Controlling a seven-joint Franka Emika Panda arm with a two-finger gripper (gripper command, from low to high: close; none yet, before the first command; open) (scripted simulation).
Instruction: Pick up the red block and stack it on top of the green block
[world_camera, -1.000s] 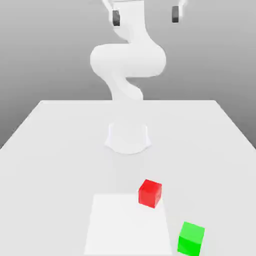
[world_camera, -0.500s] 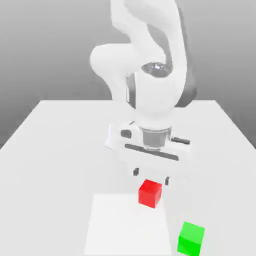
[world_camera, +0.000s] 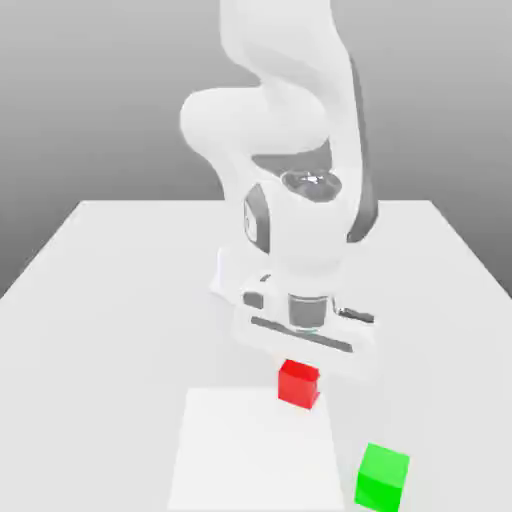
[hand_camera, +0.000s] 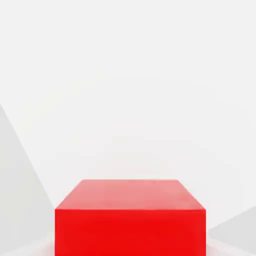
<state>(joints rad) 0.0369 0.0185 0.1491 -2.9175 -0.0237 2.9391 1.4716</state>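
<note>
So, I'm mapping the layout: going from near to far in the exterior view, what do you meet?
green block → red block → hand → arm's round base

White table (world_camera: 100, 300) bears the red block (world_camera: 298, 384) and green block (world_camera: 382, 478) (apart).

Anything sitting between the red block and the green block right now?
No. In the exterior view, only bare white table separates the red block from the green block.
</note>
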